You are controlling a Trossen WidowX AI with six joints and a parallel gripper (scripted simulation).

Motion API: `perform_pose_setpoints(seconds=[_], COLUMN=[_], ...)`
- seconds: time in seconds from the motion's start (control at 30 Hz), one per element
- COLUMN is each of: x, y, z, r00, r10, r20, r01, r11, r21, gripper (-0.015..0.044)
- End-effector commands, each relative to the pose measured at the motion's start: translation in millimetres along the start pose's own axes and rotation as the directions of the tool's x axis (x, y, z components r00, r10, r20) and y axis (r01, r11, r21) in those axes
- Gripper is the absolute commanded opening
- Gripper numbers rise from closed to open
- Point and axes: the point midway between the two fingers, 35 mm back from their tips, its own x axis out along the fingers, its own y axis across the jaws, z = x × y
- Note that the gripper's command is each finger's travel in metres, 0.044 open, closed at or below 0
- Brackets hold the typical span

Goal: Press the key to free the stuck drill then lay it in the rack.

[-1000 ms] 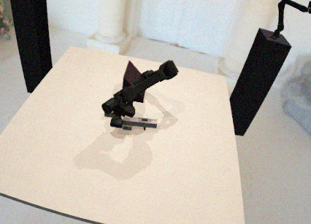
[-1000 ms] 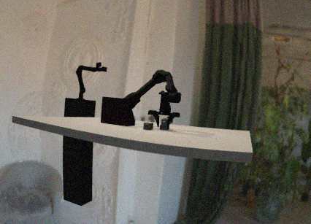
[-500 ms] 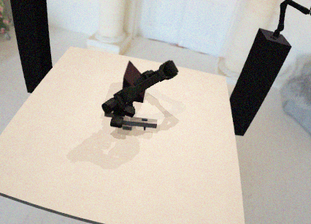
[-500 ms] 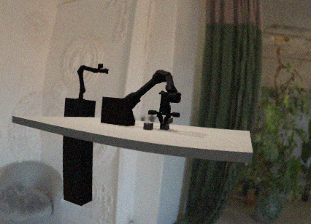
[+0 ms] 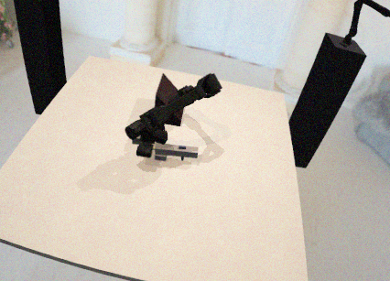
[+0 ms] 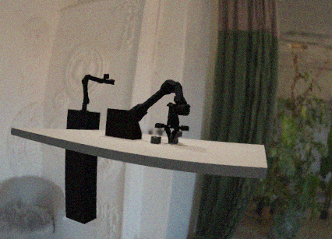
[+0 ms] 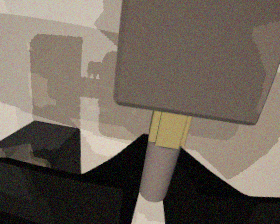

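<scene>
The top view looks steeply down from high in front of the bench (image 5: 238, 224), taking in the whole arm (image 5: 174, 105). The exterior view stands far off to one side near bench height, showing the same arm (image 6: 156, 97) in profile. The wrist view sits close, looking along the hand (image 7: 153, 210).

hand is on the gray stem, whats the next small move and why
Probably a short straight pull along the gray stem, away from the gray block: the hand is shut on it just below the yellow collar. Whether it is freed yet doesn't show, so pull gently.
</scene>
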Motion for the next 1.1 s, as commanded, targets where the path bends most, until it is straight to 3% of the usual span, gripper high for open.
perform_pose_setpoints(seconds=[0.0, 0.6, 1.07], x=[-2.0, -2.5, 0.7], y=[-2.0, -3.1, -1.1], z=[-7.3, -33.5, -26.1], r00=[1.0, 1.0, 1.0], r10=[-0.006, -0.006, -0.003], r20=[-0.005, -0.007, -0.004], r01=[0.006, 0.006, 0.003], r11=[1.0, 1.0, 1.0], r21=[-0.003, -0.003, -0.002], gripper=[0.0, 0.0, 0.0368])
